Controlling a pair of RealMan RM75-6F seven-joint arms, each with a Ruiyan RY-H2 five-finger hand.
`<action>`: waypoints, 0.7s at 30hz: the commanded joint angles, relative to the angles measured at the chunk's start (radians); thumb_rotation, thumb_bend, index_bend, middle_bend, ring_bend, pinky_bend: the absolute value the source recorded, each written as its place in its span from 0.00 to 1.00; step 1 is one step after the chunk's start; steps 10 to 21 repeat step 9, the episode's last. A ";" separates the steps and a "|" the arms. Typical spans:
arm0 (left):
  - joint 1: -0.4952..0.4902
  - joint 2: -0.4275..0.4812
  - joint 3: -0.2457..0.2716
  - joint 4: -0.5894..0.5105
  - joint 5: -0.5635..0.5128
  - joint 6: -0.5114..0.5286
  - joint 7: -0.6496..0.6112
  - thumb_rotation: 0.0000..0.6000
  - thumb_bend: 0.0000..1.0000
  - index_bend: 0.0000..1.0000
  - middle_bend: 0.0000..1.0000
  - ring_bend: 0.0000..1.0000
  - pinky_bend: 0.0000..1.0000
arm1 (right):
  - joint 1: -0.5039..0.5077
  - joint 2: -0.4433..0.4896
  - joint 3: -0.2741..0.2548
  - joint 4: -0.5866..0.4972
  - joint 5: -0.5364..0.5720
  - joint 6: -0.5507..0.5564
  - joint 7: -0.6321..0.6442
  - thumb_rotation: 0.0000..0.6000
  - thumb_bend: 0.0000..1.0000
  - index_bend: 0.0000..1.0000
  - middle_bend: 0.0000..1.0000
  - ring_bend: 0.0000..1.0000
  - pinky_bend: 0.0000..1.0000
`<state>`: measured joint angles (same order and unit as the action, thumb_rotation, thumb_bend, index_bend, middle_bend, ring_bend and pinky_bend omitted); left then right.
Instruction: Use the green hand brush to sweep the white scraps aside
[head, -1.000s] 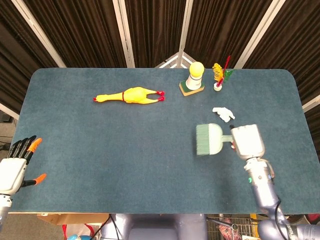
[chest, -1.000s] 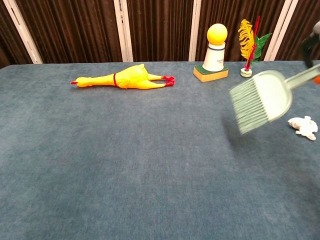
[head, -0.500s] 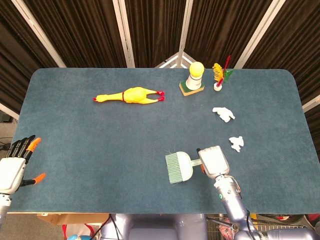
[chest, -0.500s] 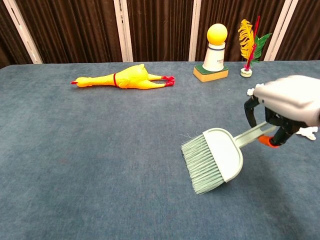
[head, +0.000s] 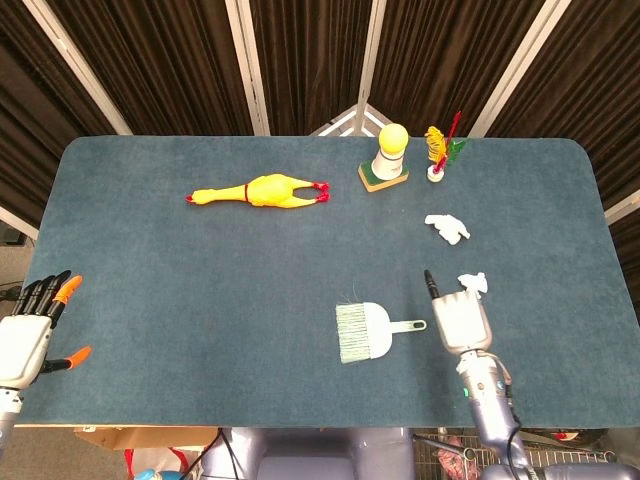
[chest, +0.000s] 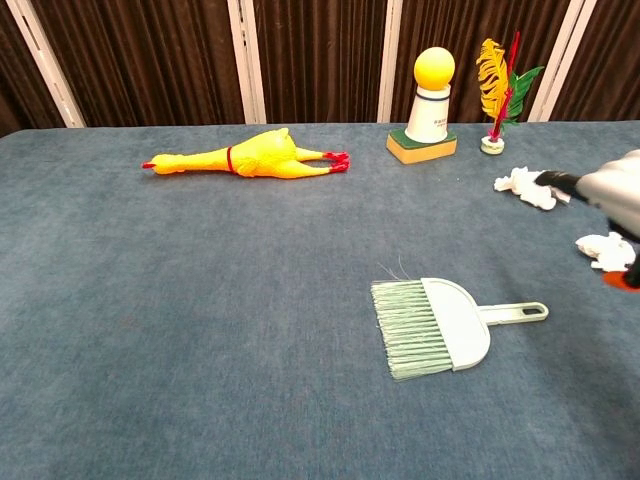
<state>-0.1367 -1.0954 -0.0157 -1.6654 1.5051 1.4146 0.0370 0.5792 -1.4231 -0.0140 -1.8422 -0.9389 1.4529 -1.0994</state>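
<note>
Even, bright light falls from overhead; the table (head: 200, 290) shows no glare, and the brush (chest: 435, 327) casts only a faint, soft shadow. The curtains (head: 170, 60) behind stay dark. Both views are sharp at centre; the right hand (chest: 618, 200) at the chest view's edge looks slightly blurred, perhaps.

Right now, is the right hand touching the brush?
Apart. In the head view, bare table shows between the brush handle tip and the right hand; the chest view shows the brush lying flat alone, nothing gripping it.
</note>
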 joint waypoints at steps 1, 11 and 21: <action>0.001 0.000 0.001 0.001 0.002 0.002 0.004 1.00 0.00 0.00 0.00 0.00 0.02 | -0.044 0.069 -0.023 0.002 -0.043 0.027 0.077 1.00 0.25 0.00 0.54 0.48 0.38; 0.002 -0.002 0.005 0.006 0.009 0.004 0.026 1.00 0.00 0.00 0.00 0.00 0.02 | -0.183 0.227 -0.111 0.020 -0.188 0.081 0.375 1.00 0.25 0.00 0.01 0.00 0.00; 0.002 -0.002 0.005 0.006 0.009 0.004 0.026 1.00 0.00 0.00 0.00 0.00 0.02 | -0.183 0.227 -0.111 0.020 -0.188 0.081 0.375 1.00 0.25 0.00 0.01 0.00 0.00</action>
